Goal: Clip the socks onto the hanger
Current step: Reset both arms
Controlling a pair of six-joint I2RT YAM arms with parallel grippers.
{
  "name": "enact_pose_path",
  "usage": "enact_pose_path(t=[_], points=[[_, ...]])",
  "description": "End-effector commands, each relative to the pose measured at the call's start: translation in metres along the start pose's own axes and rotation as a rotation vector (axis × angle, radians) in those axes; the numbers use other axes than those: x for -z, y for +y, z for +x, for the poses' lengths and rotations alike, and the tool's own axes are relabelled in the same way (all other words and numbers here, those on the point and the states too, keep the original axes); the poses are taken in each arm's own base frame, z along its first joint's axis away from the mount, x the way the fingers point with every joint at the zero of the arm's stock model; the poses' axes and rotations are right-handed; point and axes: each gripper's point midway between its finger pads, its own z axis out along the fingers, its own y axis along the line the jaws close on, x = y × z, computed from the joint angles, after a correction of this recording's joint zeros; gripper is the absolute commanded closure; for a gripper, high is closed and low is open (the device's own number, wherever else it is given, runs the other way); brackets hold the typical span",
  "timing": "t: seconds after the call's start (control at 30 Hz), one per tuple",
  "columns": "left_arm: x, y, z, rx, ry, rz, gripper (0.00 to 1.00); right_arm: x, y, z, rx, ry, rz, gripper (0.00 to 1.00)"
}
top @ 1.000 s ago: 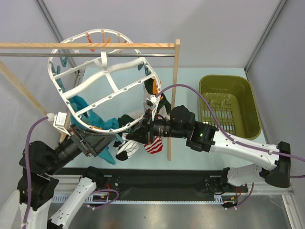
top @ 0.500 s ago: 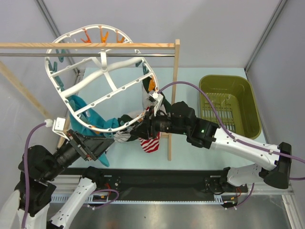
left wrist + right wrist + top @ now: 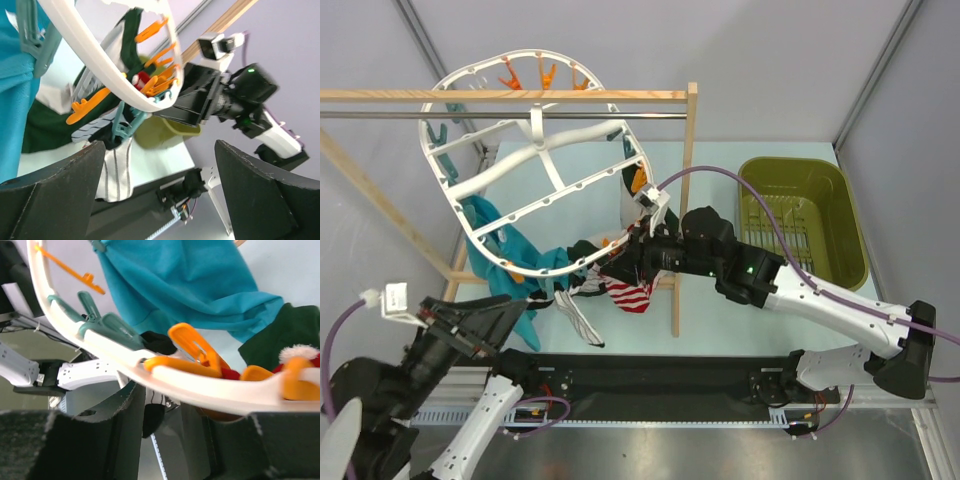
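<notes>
The white oval hanger [image 3: 542, 148] hangs tilted from the rod, its low rim toward me. A white sock with thin black stripes [image 3: 582, 318] hangs from a teal clip on that rim; it also shows in the left wrist view [image 3: 116, 170]. A red-and-white sock [image 3: 632, 295] hangs beside it under my right gripper [image 3: 617, 262]. In the right wrist view the right gripper [image 3: 175, 430] sits just under the rim [image 3: 210, 390] and an orange clip [image 3: 192, 346], jaws apart. My left gripper [image 3: 510, 318] is low at the left, away from the hanger, open and empty [image 3: 160, 200].
A teal cloth [image 3: 510, 245] and a dark green-and-white garment [image 3: 638, 182] hang on the hanger. The wooden rack's post [image 3: 685, 200] stands just right of the right gripper. An olive basket [image 3: 800, 220] sits at the right.
My left arm has pulled back down and to the left, off the hanger. The white striped sock now hangs free from the rim. The right gripper has stayed at the rim.
</notes>
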Motion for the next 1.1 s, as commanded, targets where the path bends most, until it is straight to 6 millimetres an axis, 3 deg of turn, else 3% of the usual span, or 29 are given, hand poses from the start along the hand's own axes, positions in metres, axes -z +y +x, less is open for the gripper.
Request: enact_pose_path(t=[0.0, 0.23, 0.37, 0.4, 0.47, 0.53, 0.57, 0.6, 0.63, 0.67, 0.7, 0.73, 0.83, 0.87, 1.07], points=[[0.018, -0.010, -0.019, -0.047, -0.105, 0.033, 0.05, 0.014, 0.009, -0.034, 0.030, -0.088, -0.007, 0.62], [0.041, -0.017, -0.036, -0.115, -0.217, 0.059, 0.03, 0.025, 0.016, -0.034, 0.030, -0.068, -0.022, 0.61], [0.043, -0.006, -0.037, -0.121, -0.224, 0.003, 0.03, 0.040, 0.018, -0.016, 0.045, -0.012, 0.025, 0.50], [0.045, -0.004, -0.038, -0.119, -0.234, -0.006, 0.02, 0.044, 0.012, -0.003, 0.043, 0.029, 0.058, 0.48], [0.046, 0.005, -0.039, -0.107, -0.256, -0.044, 0.02, 0.058, 0.012, 0.003, 0.054, 0.029, 0.103, 0.43], [0.045, 0.013, -0.034, -0.096, -0.258, -0.058, 0.02, 0.068, -0.002, 0.019, 0.046, 0.046, 0.177, 0.38], [0.043, 0.016, -0.031, -0.089, -0.252, -0.061, 0.01, 0.081, 0.003, 0.020, 0.033, 0.030, 0.173, 0.32], [0.042, 0.018, -0.028, -0.082, -0.248, -0.060, 0.01, 0.088, -0.004, 0.020, 0.024, 0.012, 0.213, 0.29], [0.037, 0.026, -0.020, -0.062, -0.228, -0.072, 0.01, 0.094, -0.023, 0.028, 0.013, -0.002, 0.297, 0.24], [0.033, 0.029, -0.015, -0.051, -0.212, -0.074, 0.01, 0.108, -0.030, 0.029, -0.019, -0.025, 0.342, 0.05], [0.031, 0.032, -0.010, -0.043, -0.198, -0.074, 0.00, 0.116, -0.043, 0.033, -0.037, -0.039, 0.409, 0.00], [0.025, 0.040, -0.003, -0.037, -0.186, -0.081, 0.00, 0.127, -0.069, 0.038, -0.052, -0.077, 0.542, 0.00], [0.013, 0.051, 0.012, -0.011, -0.149, -0.080, 0.00, 0.151, -0.111, 0.049, -0.106, -0.155, 0.752, 0.00], [0.010, 0.053, 0.016, -0.006, -0.141, -0.076, 0.00, 0.155, -0.126, 0.063, -0.120, -0.149, 0.811, 0.00], [0.007, 0.065, 0.035, 0.044, -0.127, -0.058, 0.01, 0.162, -0.152, 0.078, -0.130, -0.207, 0.890, 0.01]])
